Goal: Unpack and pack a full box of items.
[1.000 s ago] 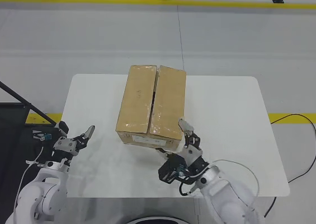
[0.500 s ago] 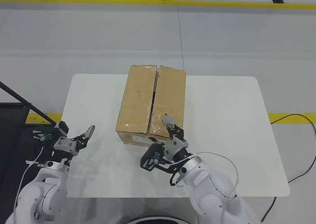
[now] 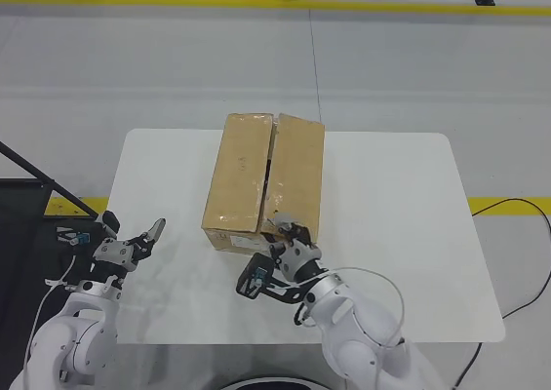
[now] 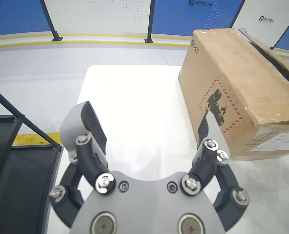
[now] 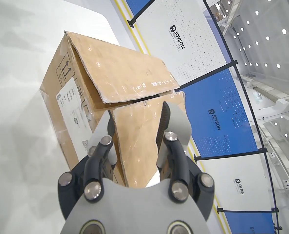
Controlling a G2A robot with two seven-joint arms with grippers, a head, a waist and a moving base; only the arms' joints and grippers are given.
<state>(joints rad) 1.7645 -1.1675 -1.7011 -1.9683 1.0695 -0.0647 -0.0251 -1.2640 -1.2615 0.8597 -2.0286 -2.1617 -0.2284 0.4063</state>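
Note:
A brown cardboard box stands in the middle of the white table, its two top flaps meeting along a dark seam. My right gripper is at the box's near end, half open and closing. In the right wrist view the right gripper straddles the near edge of one taped flap, one finger on each side of it. The other flap lies slightly raised beside it. My left gripper hovers open over the table's near left corner, apart from the box, with nothing between the left gripper's fingers.
A black frame stands off the table's left edge. A dark cable lies on the floor to the right. Bare tabletop stretches left and right of the box.
My right arm has swung left along the box's near end, bringing its gripper from the right corner onto the flap's edge. The left arm and the box have stayed put.

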